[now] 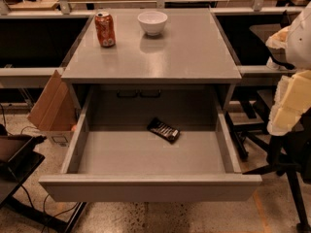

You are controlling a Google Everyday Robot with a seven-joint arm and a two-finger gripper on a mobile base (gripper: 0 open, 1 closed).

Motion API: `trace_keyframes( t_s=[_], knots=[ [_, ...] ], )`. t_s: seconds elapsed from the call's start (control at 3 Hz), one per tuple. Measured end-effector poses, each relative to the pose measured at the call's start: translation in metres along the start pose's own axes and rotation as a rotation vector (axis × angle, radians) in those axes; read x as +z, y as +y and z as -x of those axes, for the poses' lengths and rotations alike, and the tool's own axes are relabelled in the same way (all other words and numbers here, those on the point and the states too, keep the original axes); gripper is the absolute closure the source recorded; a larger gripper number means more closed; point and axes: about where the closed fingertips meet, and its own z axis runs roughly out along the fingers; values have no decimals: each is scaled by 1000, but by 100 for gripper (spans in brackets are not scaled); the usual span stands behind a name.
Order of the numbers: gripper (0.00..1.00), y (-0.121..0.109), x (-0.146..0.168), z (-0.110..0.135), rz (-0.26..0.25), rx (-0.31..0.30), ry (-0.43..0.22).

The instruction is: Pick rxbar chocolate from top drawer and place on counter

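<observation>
Gripper (290,103) well right of rxbar chocolate (164,129)

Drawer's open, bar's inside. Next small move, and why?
Probably swing the gripper left, over the rxbar chocolate: the gripper hangs off to the right of the top drawer, while the bar lies untouched on the drawer floor near the back.

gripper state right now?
Gripper: at the right edge, outside the top drawer; fully open. The rxbar chocolate lies in the drawer, not held.
</observation>
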Motion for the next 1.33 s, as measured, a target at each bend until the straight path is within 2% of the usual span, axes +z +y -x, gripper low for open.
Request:
trace_keyframes(
  t_s=[0.33, 0.67, 1.0, 1.33],
  knots=[
    [0, 0, 1, 0, -1, 2, -1],
    [0, -9, 20, 0, -22, 54, -38],
    [0, -25, 83, 3, -39, 158, -76],
    [0, -40, 120, 12, -67, 230, -106]
  ],
)
